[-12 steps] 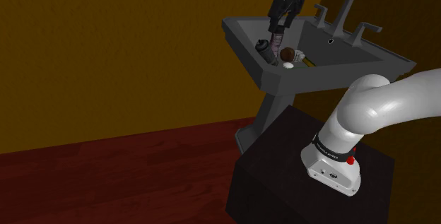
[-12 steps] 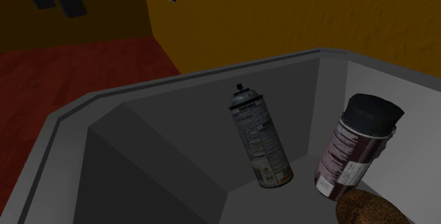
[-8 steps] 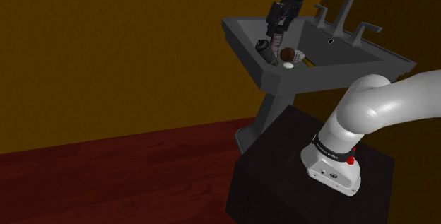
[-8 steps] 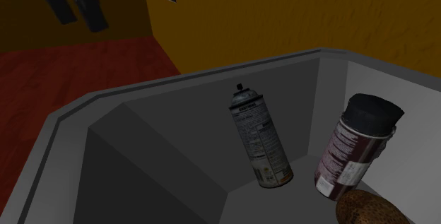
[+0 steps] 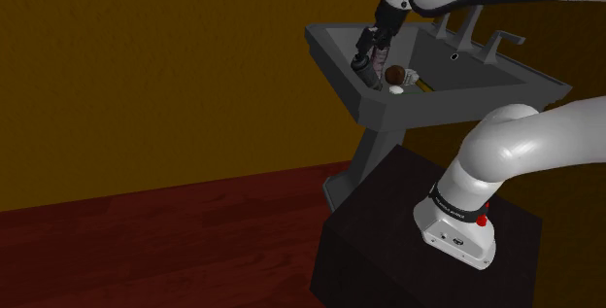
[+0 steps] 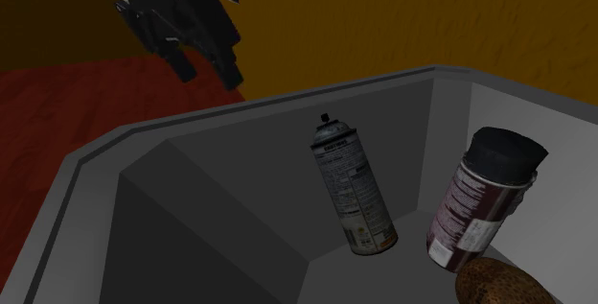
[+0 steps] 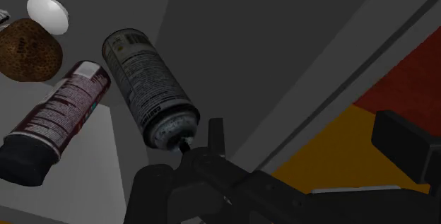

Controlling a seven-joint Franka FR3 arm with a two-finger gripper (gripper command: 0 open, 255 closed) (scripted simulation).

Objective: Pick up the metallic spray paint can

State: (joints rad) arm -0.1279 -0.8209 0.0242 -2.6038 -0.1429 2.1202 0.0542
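Second exterior view: spray can (image 6: pixel 353 192) nearly upright, nozzle uppermost.

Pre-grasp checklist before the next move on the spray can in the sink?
1. Target located: the grey metallic spray can with black nozzle stands nozzle-up, tilted, in the grey sink basin: ok.
2. Fingers of the black gripper are apart with nothing between them: ok.
3. Gripper around the can: not ok. It hangs above the sink's rim, apart from the can.
4. Neighbour clearance: the dark-red-labelled can with black cap stands close beside the target with a gap visible: ok, but tight.
5. Target leaning on the basin wall or free-standing: cannot tell.
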